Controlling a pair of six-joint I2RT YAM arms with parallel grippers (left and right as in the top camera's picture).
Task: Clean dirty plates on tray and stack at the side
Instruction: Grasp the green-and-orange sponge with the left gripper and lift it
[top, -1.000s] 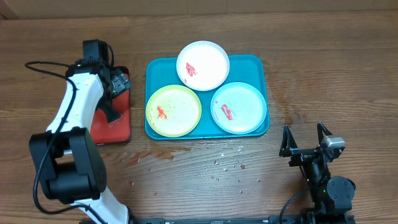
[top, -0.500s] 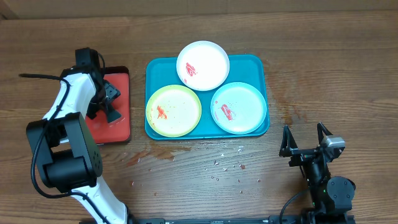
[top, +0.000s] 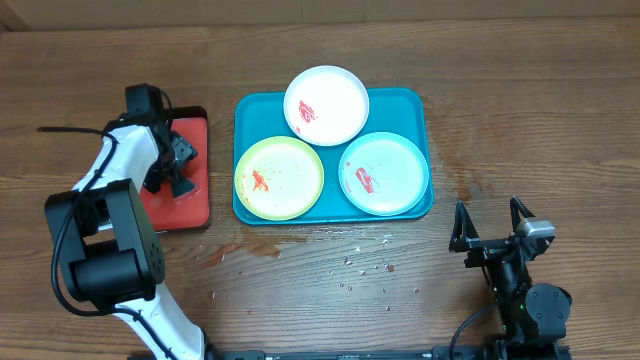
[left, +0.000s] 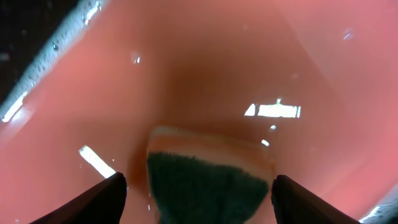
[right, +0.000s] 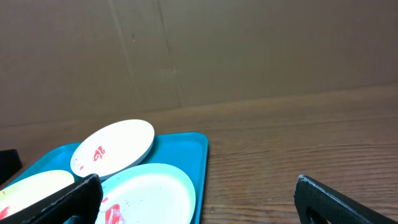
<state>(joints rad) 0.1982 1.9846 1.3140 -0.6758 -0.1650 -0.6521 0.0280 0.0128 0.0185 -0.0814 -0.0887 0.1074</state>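
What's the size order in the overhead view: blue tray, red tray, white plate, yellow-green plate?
1. blue tray
2. red tray, though partly hidden
3. white plate and yellow-green plate: they look alike, so no ranking

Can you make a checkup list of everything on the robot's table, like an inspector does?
Surface: wood table, with small specks in front of the tray.
Job's things: tray holds the white plate, yellow-green plate and teal plate, each smeared red; none stacked.
Cleaning things: red tray with a sponge in it.
Claws: left claw open around the sponge; right claw open, empty, away from the plates.
Cables: black cable by the left arm.
Surroundings: brown wall behind the table.
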